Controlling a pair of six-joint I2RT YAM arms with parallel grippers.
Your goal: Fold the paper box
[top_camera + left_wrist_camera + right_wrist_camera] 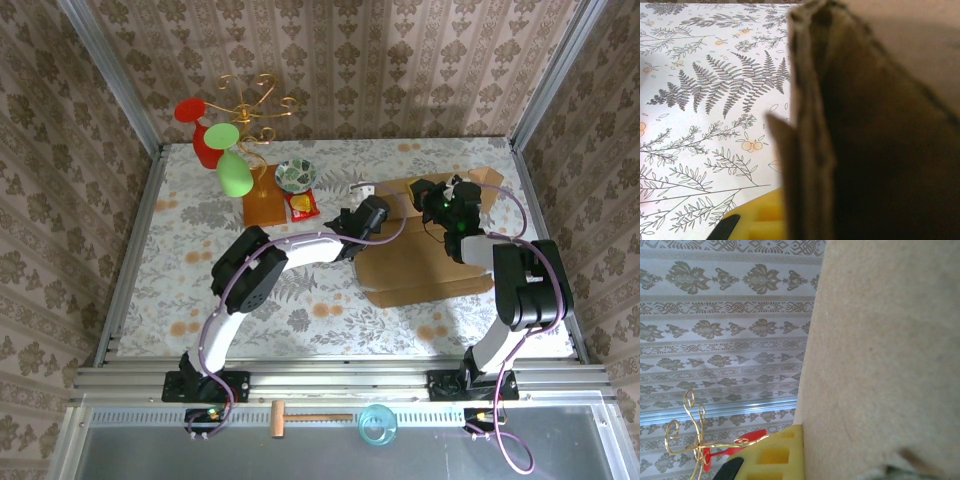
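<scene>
left fingers [765, 217] and right fingers [775, 455] are each clenched on a raised flap of the paper box [420, 265].

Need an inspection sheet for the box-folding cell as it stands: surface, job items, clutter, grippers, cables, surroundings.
Surface: table under fern-print cloth, flat.
Job's things: brown corrugated cardboard paper box, right of centre, partly folded, flaps raised.
Clutter: gold wire stand with red and green ornaments on orange-brown wooden square base; small patterned bowl; red-yellow packet; wooden mallet and pale blue ring on the front ledge.
Grippers: left gripper shut on the box's left flap; right gripper shut on its rear flap.
Cables: purple cables looped along both arms.
Surroundings: patterned wallpaper walls, aluminium frame posts.
</scene>
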